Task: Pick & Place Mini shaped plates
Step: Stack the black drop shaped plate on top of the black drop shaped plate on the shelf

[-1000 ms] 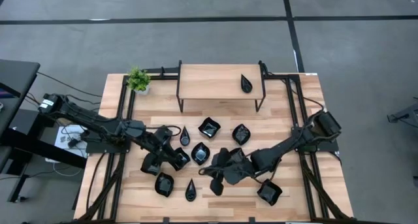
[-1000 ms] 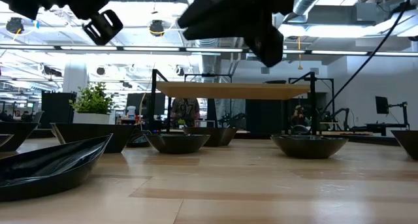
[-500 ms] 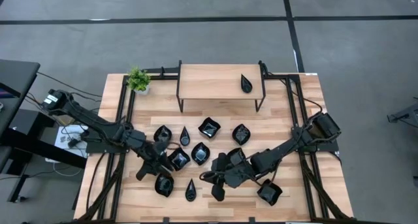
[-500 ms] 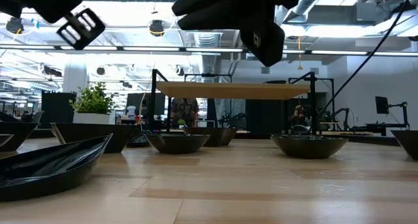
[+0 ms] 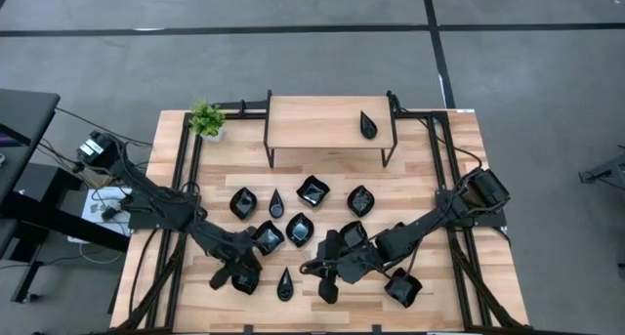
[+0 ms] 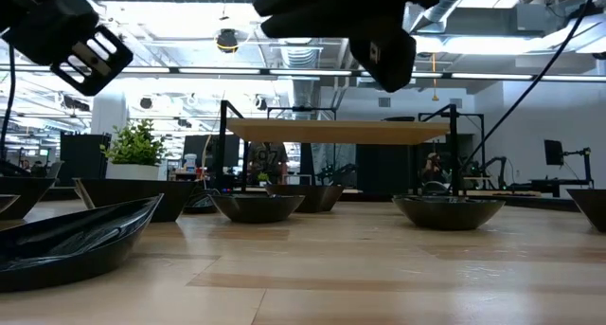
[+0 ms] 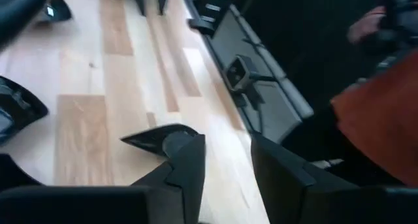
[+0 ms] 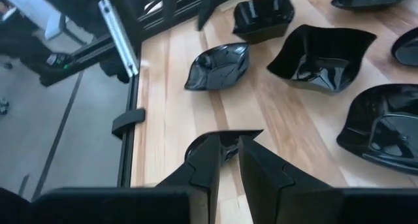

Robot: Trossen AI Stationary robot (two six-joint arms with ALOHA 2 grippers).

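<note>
Over the last second our left gripper (image 5: 232,272) has swung away from the shelf (image 5: 330,123) toward the table's front edge, and its fingers have spread apart; we judge it is lining up a pick. A plate (image 7: 160,140) lies just past its fingertips, ungripped. Our right gripper (image 5: 327,276) hovers nearby, fingers nearly together, holding nothing.

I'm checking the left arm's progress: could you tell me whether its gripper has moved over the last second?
Yes. In the high view the left gripper has drawn away from the raised shelf, toward the table's near edge.
</note>
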